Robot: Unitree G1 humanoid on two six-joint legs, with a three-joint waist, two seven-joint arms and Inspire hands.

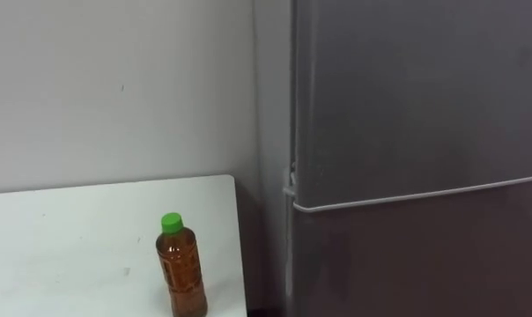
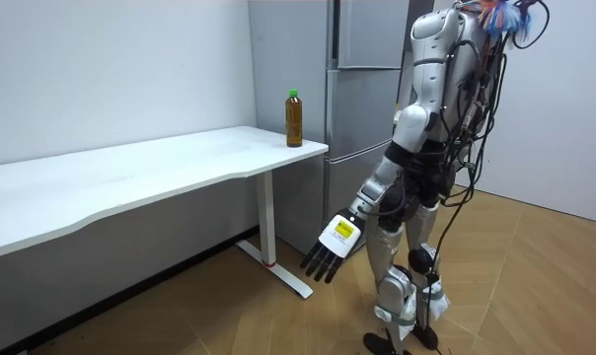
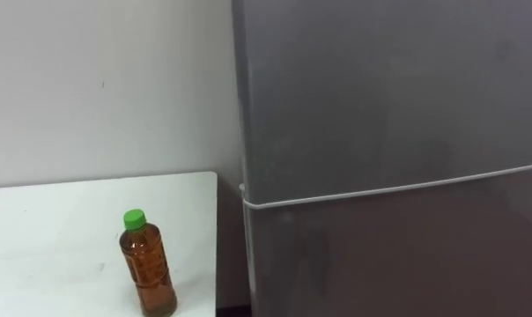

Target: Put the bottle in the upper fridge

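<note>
Evidently awaiting pickup, the bottle (image 1: pixel 181 269) is standing on the bench (image 1: pixel 72 238) beside the fridge (image 1: pixel 416 114); left robot hand (image 2: pixel 333 247) is hanging open.

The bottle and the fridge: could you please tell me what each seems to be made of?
The bottle looks like clear plastic: the amber liquid shows through its wall; its green cap is opaque, probably plastic too. The fridge seems grey metal, perhaps painted, with a matte finish: a soft sheen without sharp reflections.

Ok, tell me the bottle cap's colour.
The cap is green; left eye view shows it best.
</note>
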